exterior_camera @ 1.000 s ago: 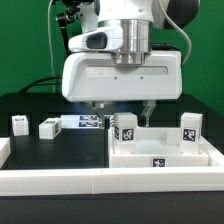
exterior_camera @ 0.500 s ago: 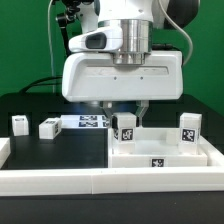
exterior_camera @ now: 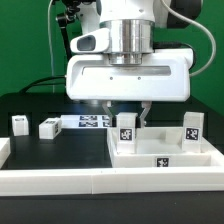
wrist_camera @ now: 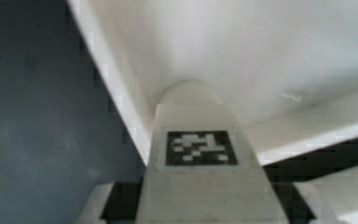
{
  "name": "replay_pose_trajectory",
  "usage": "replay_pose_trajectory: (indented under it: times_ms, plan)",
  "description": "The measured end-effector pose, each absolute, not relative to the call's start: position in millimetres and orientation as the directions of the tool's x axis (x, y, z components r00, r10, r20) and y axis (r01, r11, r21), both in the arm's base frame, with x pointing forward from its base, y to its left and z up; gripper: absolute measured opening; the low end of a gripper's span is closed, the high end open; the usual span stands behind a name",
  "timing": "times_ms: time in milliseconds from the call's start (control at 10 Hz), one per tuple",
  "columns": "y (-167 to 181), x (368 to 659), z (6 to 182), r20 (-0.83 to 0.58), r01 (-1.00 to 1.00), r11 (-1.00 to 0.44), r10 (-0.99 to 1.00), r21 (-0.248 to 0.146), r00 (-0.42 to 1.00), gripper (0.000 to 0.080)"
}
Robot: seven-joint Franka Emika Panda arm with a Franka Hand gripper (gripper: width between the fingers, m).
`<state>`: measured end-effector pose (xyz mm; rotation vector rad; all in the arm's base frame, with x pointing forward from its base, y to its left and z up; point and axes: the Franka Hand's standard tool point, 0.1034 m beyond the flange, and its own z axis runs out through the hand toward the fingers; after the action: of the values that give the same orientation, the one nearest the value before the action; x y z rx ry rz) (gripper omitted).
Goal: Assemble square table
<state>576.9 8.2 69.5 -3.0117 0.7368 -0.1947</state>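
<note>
A black tabletop point(exterior_camera: 60, 150) formed the work surface. 1 marker board point(exterior_camera: 88, 122), a thin flat white strip printed with black-and-white tags, lay flat on it toward the rear, near the middle of the exterior view. A long low white wall point(exterior_camera: 60, 180) ran along the near edge of the tabletop across the full width of that view. 1 short side piece point(exterior_camera: 4, 150) rose at the exterior view's left end. A plain green backdrop point(exterior_camera: 22, 50) stood behind the tabletop. 1 thin dark cable point(exterior_camera: 51, 45) hung in front of the backdrop on the exterior view's left. In the wrist view the tabletop appeared as a dark, blurred area.
</note>
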Motion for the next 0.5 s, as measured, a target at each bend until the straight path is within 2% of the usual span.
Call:
replay_pose_trajectory:
  times_ms: [200,500]
  plan:
    - [8.8,576.6,69.6,0.09,-0.65,-0.755,-0.656,-0.085,0.75,0.0291]
    - [9.0,576.1,69.4,0.053,-0.83,-0.548,-0.836,-0.104,0.546,0.0291]
